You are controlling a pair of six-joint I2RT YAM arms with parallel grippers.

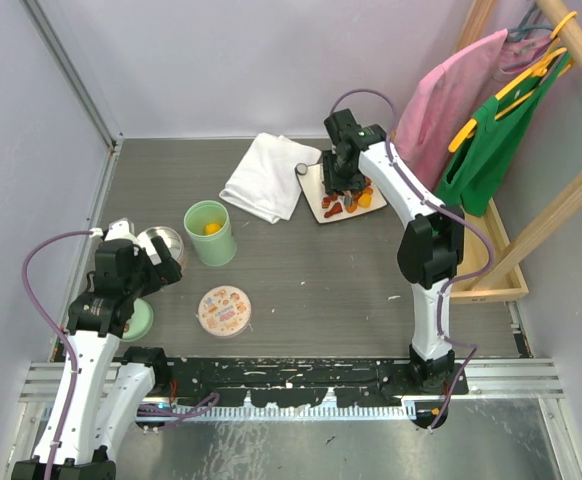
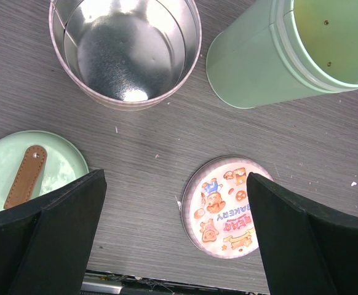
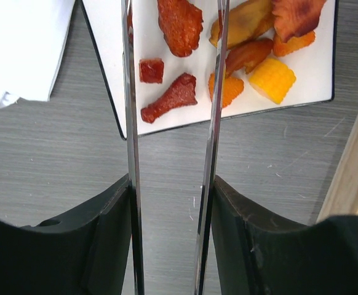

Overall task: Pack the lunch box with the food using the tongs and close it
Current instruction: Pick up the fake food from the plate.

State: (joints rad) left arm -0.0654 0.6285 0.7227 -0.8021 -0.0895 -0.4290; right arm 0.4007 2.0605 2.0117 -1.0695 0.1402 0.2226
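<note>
Currently the right gripper (image 3: 170,203) hangs over the plate (image 3: 105,49) at the far side of the table, its jaws clamped on the outer faces of the tongs (image 3: 130,123). That hold lets a squeeze close the arms. The arms stand apart, running out over the food (image 3: 178,98). Their tips are out of the wrist view, so contact cannot be confirmed. The food sits heaped on the plate, well apart from the box (image 1: 211,232), which stands open near the left arm. One yellow piece (image 1: 212,228) lies inside it. Packing is judged barely begun.

The left gripper (image 2: 176,227) hovers with jaws fully apart and empty, above the tin (image 2: 127,49), printed lid (image 2: 225,206) and mint lid (image 2: 25,172). It is likely parked there for closing.
</note>
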